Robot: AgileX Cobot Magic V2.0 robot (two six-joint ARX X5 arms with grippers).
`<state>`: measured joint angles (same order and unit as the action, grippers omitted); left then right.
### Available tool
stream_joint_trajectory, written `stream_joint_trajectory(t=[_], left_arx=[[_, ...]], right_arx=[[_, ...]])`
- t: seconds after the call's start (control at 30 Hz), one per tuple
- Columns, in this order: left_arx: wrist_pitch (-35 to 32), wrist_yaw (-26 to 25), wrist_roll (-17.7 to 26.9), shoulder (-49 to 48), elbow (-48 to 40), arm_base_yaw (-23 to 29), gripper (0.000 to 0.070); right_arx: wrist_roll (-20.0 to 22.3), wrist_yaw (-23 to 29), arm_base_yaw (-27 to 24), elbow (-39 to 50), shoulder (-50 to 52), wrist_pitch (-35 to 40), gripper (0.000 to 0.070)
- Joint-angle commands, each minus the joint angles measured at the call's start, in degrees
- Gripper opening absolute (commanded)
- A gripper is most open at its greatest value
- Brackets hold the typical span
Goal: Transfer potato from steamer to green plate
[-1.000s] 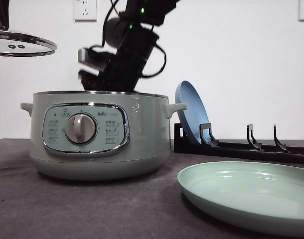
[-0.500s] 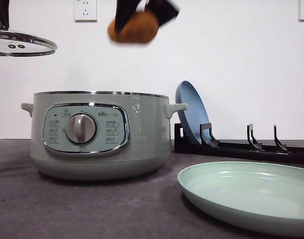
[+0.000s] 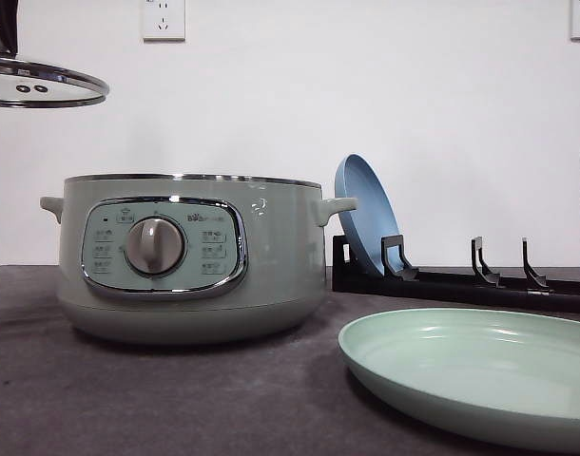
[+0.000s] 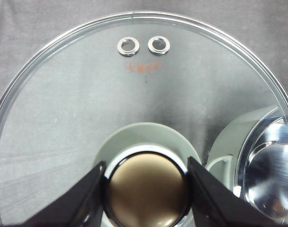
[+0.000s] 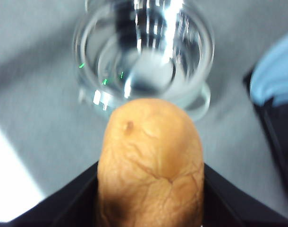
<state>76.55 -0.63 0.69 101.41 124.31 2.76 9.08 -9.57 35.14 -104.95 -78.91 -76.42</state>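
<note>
1. The potato (image 5: 151, 163) sits clamped between the right gripper (image 5: 151, 208) fingers, high above the open steamer (image 3: 190, 256); it has risen out of the front view since half a second ago
2. The extraction looks done, so the carry toward the green plate (image 3: 480, 375) at the desk's near right edge comes next
3. The left gripper (image 4: 146, 189) grips the knob of the glass lid (image 4: 87, 109), holding it aloft beside the steamer

Blue plate (image 3: 365, 217) upright in black dish rack (image 3: 471, 277); white wall sockets (image 3: 164, 18) above; grey table (image 3: 176, 399).
</note>
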Motion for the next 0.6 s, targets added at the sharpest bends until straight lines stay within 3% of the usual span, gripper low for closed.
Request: stream_joint_trajectory(t=[0.0,0.3,0.57], left_arx=[[-1.57,-0.22,0.13,-0.24,1.51,-0.14,0.001],[-1.53,-0.22,0.13,-0.24,1.51,-0.17,0.001],[-1.56,-0.22,0.13,-0.24,1.51,-0.15,0.001]], right_arx=[[-2.49,-0.32,-0.17,4.6,2.56,0.53,0.0252],[-9.51,-0.95,-1.83,34.82,16.94,14.52,0.0252],[-13.07,-0.21,-2.03,53.36,18.25,30.46,0.0252]])
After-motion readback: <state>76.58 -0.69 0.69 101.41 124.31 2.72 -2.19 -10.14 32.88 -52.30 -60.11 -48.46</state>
